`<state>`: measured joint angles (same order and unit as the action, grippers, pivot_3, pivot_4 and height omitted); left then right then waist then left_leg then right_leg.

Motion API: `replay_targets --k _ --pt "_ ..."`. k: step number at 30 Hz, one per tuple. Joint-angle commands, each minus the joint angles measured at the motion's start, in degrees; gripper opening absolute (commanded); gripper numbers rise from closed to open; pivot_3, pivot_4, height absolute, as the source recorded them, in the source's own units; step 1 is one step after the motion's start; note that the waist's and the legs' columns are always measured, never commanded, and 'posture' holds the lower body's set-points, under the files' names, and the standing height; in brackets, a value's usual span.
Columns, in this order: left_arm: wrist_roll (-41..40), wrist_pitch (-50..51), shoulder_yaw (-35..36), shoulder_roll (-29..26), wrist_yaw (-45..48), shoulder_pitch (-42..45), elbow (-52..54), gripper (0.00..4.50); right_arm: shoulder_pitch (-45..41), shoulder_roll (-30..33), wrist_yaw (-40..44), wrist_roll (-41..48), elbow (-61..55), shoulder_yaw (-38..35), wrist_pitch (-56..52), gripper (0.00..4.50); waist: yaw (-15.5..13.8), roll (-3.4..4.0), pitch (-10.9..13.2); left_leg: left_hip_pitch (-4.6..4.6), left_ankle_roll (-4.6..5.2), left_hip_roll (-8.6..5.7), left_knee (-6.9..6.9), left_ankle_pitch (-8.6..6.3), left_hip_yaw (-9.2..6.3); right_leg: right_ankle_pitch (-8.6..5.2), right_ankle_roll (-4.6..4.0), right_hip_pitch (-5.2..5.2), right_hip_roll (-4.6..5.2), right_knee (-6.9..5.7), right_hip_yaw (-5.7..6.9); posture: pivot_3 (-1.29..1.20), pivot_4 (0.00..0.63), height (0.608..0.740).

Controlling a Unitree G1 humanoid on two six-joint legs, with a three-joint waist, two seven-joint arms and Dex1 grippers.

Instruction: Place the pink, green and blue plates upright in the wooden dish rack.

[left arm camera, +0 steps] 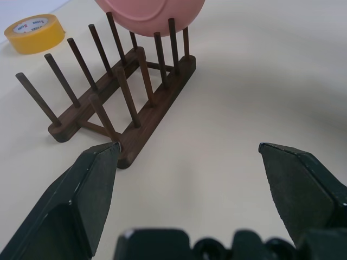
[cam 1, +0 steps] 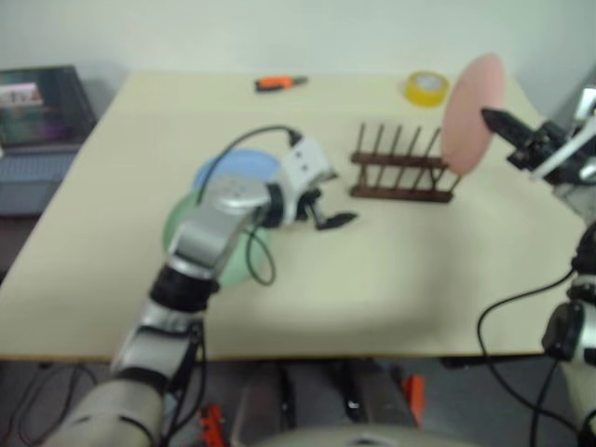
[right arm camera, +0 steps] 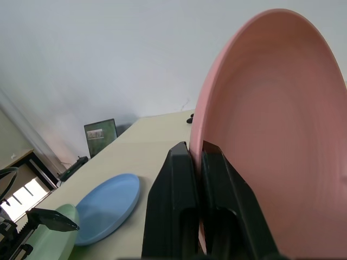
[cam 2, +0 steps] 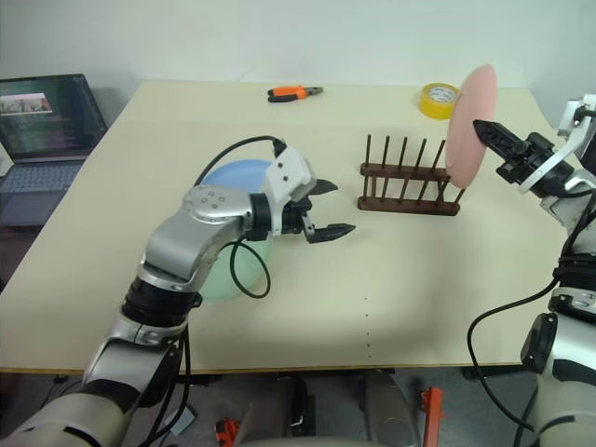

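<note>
Right hand [cam 2: 484,130] clamped on pink plate [cam 2: 468,112] above wooden dish rack [cam 2: 410,182], left hand [cam 2: 328,209] spread apart, yellow tape [cam 2: 438,99] behind

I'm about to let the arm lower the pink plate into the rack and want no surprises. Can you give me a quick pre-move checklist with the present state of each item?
1. Right gripper shut on the pink plate, fingers pinching its rim: ok.
2. Plate held upright, on edge: ok.
3. Plate above the right end of the wooden dish rack: ok.
4. Plate lined up with a gap between pegs: cannot tell.
5. Left gripper open, apart from the rack: ok.
6. Blue plate and green plate lying away from the rack: ok.
</note>
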<state>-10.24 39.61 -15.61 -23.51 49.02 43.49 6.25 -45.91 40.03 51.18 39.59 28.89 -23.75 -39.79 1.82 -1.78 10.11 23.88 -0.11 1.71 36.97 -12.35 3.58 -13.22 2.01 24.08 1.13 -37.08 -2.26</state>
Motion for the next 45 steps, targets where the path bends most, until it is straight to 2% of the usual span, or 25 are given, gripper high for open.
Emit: replay_targets --k 1,29,37,40,45 --pt "-0.1 -0.1 0.2 -0.4 -0.4 0.7 2.3 4.50 -0.2 0.3 0.1 1.2 -2.4 -1.6 0.7 0.05 0.0 0.00 0.0 0.00 0.00 0.00 0.00 0.00 0.00 0.00 0.00 0.00 0.00 0.00 0.00 0.00 0.150 0.740" --pt "0.5 -0.1 -0.8 -0.7 -0.8 1.0 2.4 4.50 6.9 -1.3 -3.6 -1.6 -8.2 0.6 3.9 0.05 0.0 0.01 0.0 -0.01 0.00 0.00 0.02 0.00 -0.01 -0.02 0.05 -0.02 0.00 -0.01 -0.01 0.00 0.150 0.740" --pt "0.5 -0.3 -0.9 -0.7 -0.9 1.1 2.4 4.50 6.8 -1.4 -4.2 -2.6 -7.8 1.5 5.8 0.05 0.0 0.01 0.0 -0.03 0.00 0.00 0.04 0.01 0.01 -0.01 0.07 -0.03 0.00 -0.03 -0.02 0.00 0.150 0.740" --pt "0.5 -0.4 -1.0 -0.7 -0.9 1.1 2.3 4.50 6.3 -1.6 -4.3 -2.6 -7.4 1.5 5.8 0.79 0.0 0.01 0.0 -0.04 0.01 0.00 0.06 0.01 0.01 0.00 0.09 -0.03 0.00 -0.03 -0.02 0.00 0.150 0.740" --pt "0.7 -0.5 -1.1 -0.6 -1.1 1.1 2.0 4.50 5.7 -1.7 -5.1 -3.6 -6.4 1.5 7.6 2.47 0.0 0.01 0.0 -0.02 0.01 0.00 0.03 0.01 0.02 0.01 0.07 -0.01 -0.02 -0.01 -0.03 0.00 0.150 0.740"
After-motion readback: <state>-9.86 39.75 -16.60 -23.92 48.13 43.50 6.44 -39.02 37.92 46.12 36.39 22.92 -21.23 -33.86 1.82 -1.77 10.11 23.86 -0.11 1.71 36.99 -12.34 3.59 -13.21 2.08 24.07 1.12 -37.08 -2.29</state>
